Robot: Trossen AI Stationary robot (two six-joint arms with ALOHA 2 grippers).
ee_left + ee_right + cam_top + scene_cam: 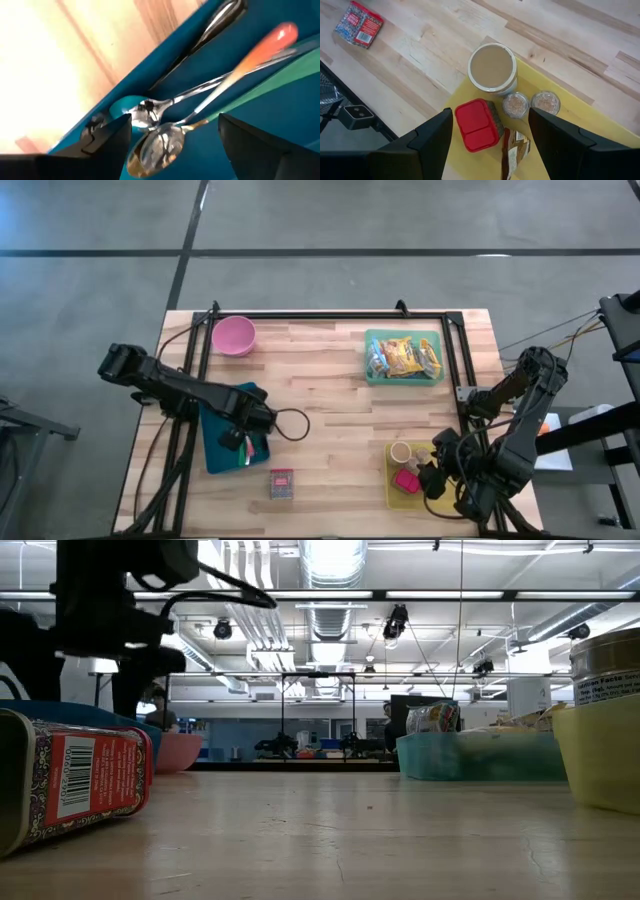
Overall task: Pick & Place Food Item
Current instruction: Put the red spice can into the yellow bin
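Blue tray [165, 65] holds spoons [155, 145]

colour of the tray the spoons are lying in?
Teal blue. The tray under the spoons shows best in the left wrist view.

Both arms are dark, jointed and bulky. By the table [330, 430], the left arm [175, 385] trails a looping black cable [290, 423]; the right arm [510, 430] carries bundled cables.
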